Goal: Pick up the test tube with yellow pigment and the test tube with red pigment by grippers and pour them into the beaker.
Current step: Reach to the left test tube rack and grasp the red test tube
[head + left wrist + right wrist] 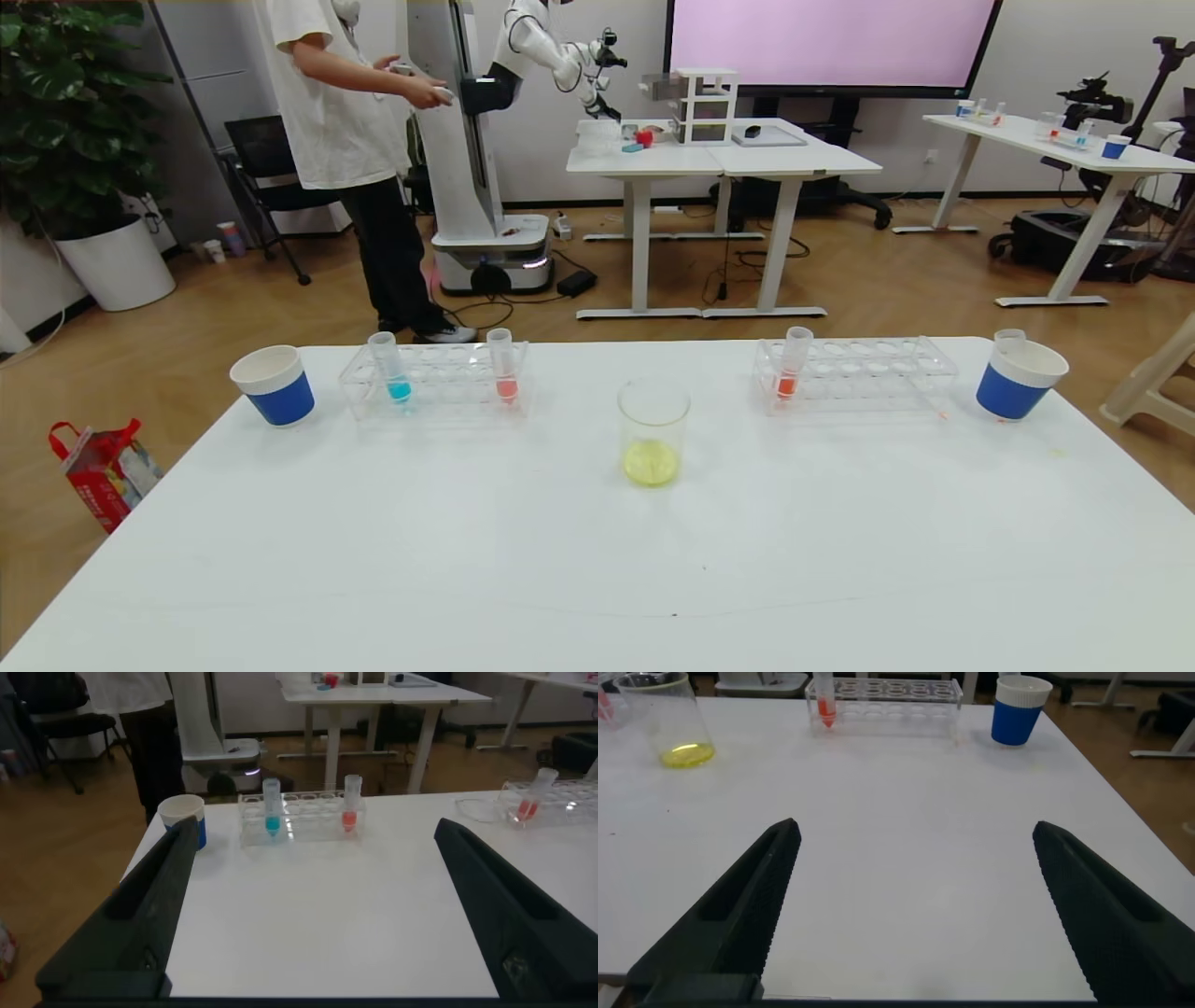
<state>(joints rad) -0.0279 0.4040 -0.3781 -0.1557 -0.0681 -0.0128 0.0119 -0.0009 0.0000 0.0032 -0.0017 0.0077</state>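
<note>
Head view: the clear glass beaker (653,431) holding yellow liquid stands mid-table, with the red-tipped plastic tube (792,366) in the far right rack. Left wrist view: left gripper (313,910) spread wide over bare white tabletop (318,915). Right wrist view: right gripper (915,905) likewise gaping, nothing held.

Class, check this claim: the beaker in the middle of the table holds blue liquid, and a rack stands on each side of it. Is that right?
Not quite. The beaker holds yellow liquid, as the head view shows. The rest stands: the left rack and the right rack flank it.
</note>
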